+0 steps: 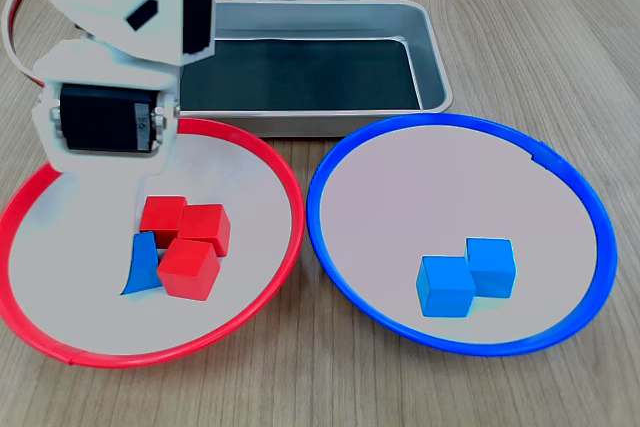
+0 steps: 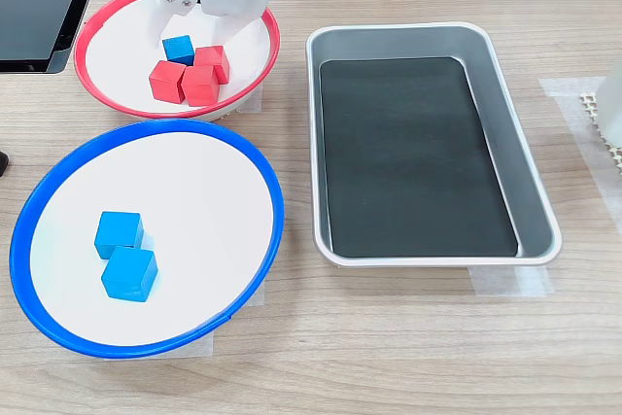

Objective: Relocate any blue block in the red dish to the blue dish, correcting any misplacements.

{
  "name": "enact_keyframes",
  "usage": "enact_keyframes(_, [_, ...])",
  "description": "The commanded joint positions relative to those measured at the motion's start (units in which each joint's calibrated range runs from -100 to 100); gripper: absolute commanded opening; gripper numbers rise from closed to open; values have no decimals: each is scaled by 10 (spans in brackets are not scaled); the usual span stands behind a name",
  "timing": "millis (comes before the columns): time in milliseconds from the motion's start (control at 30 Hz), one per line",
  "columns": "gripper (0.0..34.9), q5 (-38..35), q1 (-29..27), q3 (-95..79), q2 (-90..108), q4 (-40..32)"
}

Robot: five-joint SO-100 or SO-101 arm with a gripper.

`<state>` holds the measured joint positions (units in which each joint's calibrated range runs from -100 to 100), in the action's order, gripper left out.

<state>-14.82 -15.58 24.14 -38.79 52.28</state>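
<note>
Sorting remains unfinished: we see one blue block [image 2: 179, 48] in the red dish [image 2: 255, 67] beside three red cubes [image 2: 190, 76], while two blue cubes [image 2: 123, 254] already lie in the blue dish [image 2: 255, 269]. The gripper [image 2: 178, 20] hangs over the block, jaws spread, empty. A metal tray [image 2: 533, 191] rests on the wooden table [image 2: 408, 347].
</note>
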Motion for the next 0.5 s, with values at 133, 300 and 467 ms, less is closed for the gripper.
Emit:
enact_keyframes(133, [152, 2, 13, 8, -1, -7])
enact_keyframes(300, [145, 5, 19, -2, 0, -8])
enact_keyframes(467, [131, 9, 15, -11, 5, -5])
